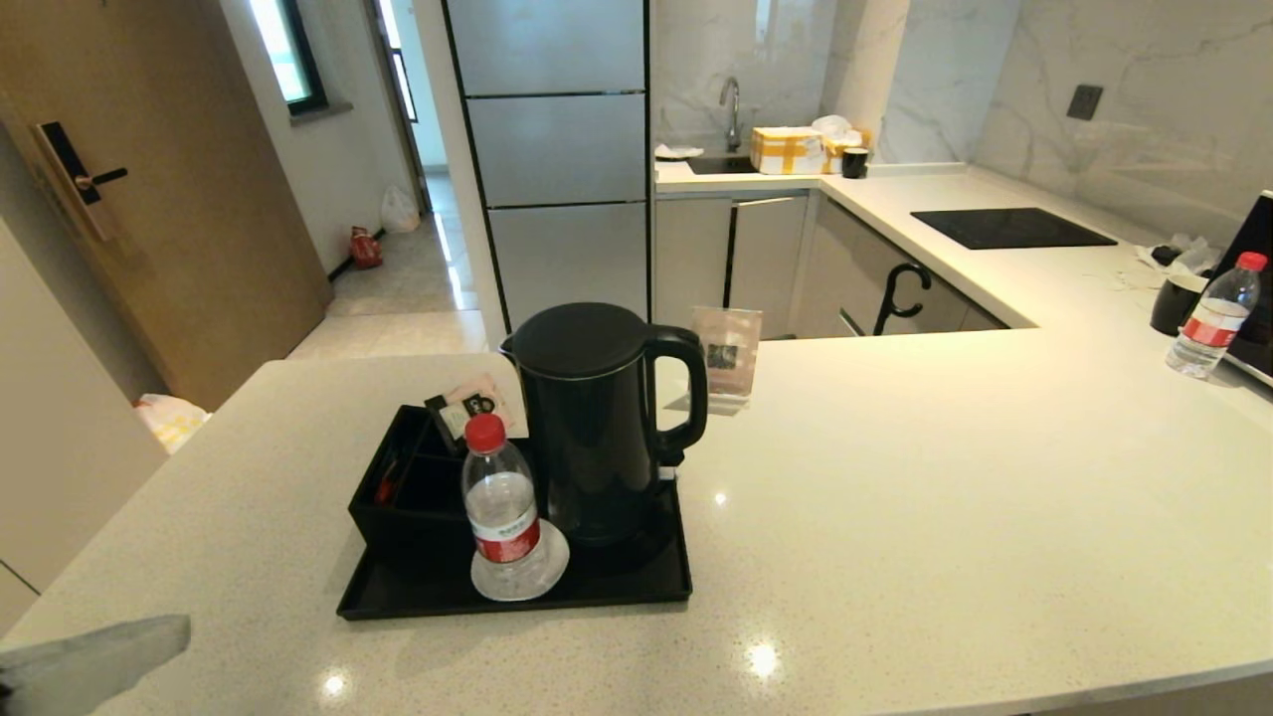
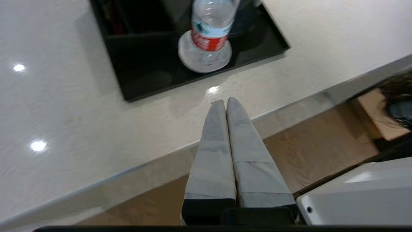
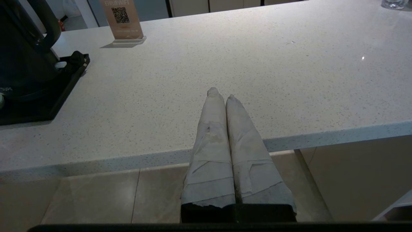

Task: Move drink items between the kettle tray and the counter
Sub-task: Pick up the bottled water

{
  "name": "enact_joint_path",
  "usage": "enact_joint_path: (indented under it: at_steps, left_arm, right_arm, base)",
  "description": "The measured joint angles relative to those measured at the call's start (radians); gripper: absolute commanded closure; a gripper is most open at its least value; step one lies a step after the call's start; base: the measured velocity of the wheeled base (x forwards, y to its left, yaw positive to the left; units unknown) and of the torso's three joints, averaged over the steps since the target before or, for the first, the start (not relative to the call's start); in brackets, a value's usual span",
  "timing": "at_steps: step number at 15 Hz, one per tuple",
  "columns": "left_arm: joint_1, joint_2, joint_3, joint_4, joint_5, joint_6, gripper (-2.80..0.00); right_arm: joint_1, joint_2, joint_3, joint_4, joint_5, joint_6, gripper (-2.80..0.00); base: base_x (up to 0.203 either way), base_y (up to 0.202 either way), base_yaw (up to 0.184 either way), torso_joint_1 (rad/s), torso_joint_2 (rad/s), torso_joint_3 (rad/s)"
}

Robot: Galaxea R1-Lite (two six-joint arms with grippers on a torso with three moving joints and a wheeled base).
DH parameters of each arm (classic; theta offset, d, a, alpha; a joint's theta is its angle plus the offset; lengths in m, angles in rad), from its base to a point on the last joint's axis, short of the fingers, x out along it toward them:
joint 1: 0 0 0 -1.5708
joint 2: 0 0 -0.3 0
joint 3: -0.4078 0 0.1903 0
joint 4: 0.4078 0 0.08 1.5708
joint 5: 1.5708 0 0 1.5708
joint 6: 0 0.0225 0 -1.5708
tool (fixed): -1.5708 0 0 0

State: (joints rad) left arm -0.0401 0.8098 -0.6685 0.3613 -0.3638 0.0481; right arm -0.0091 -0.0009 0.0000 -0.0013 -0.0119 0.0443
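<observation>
- Tabletop (image 1: pixel 895 477): pale speckled stone, glossy, L-shaped, with ceiling light spots reflected in it.
- Kettle tray (image 1: pixel 617 589): flat, black, low rim, sits on the tabletop near the front edge, left of centre in the head view.
- Kettle (image 1: pixel 592 418): tall, glossy black, upright on the tray's right half, lid on, loop handle pointing right.
- Water bottle (image 1: pixel 502 507): clear, red cap, red-white label, upright on the white coaster (image 1: pixel 552 567) at the front of the tray, just beside the kettle on its left.
- Compartmented box (image 1: pixel 403 487): black, back-left part of the tray, behind the bottle; sachets show at its far side.
- Second bottle (image 1: pixel 1215 316): same kind, stands on the tabletop far right, well apart from the tray.
- QR card stand (image 1: pixel 728 360): on the tabletop behind the kettle, off the tray.
- Left claw (image 2: pixel 226 102): clenched, fingers pressed together, empty; tips over the front strip of the tabletop, near the tray's front rim, touching nothing. It shows at the lower left corner of the head view.
- Right claw (image 3: pixel 221 94): clenched, empty, pointing across the tabletop edge, to the right of the tray and well clear of it.
</observation>
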Motion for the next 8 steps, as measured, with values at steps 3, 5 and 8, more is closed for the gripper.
enact_joint_path:
  at_steps: [3, 5, 8]
  left_arm:
    - [-0.056, 0.112, 0.082, -0.161, -0.047, -0.001, 0.0]
    - [-0.105, 0.207, 0.167, -0.334, -0.07, -0.002, -2.8]
    - [-0.13, 0.359, 0.285, -0.589, -0.074, -0.002, -2.8]
  right_arm:
    - [0.0, 0.0, 0.0, 0.0, 0.0, 0.0, 0.0]
    - [0.0, 0.0, 0.0, 0.0, 0.0, 0.0, 0.0]
    - [-0.002, 0.0, 0.0, 0.0, 0.0, 0.0, 0.0]
  base:
    - [0.0, 0.0, 0.0, 0.0, 0.0, 0.0]
    - [0.0, 0.0, 0.0, 0.0, 0.0, 0.0]
    - [0.0, 0.0, 0.0, 0.0, 0.0, 0.0]
